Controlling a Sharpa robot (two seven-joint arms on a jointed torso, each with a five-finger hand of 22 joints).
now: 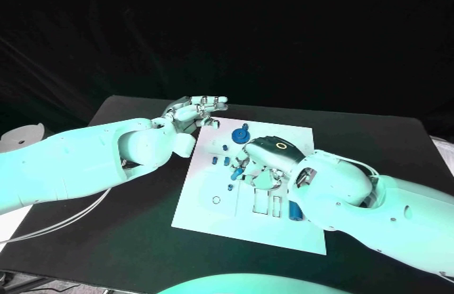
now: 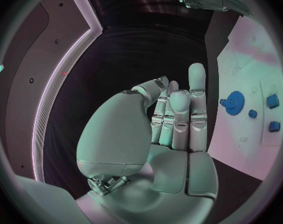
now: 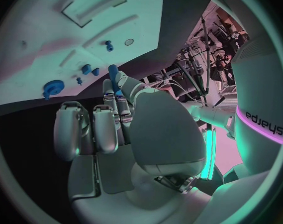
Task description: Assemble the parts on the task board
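The right hand hangs well above the middle of the white board, palm down, fingers curled. In the right wrist view a small blue piece sits pinched between the thumb and a fingertip, well above the board's surface; in the head view the same piece shows just under the hand on its left side.

The left hand hovers off the board's far left corner, over the black table. The left wrist view shows its fingers straight and close together, thumb alongside, with nothing in its grasp.

Around the right hand, the board carries several blue pieces. A blue gear lies near the far edge, just beyond the hand; the left wrist view shows it too, with a small round peg and two blocky pieces beside it. A longer blue piece lies near the board's right edge, against the right forearm. Pale slots and recesses mark the board between the hand and its near edge.
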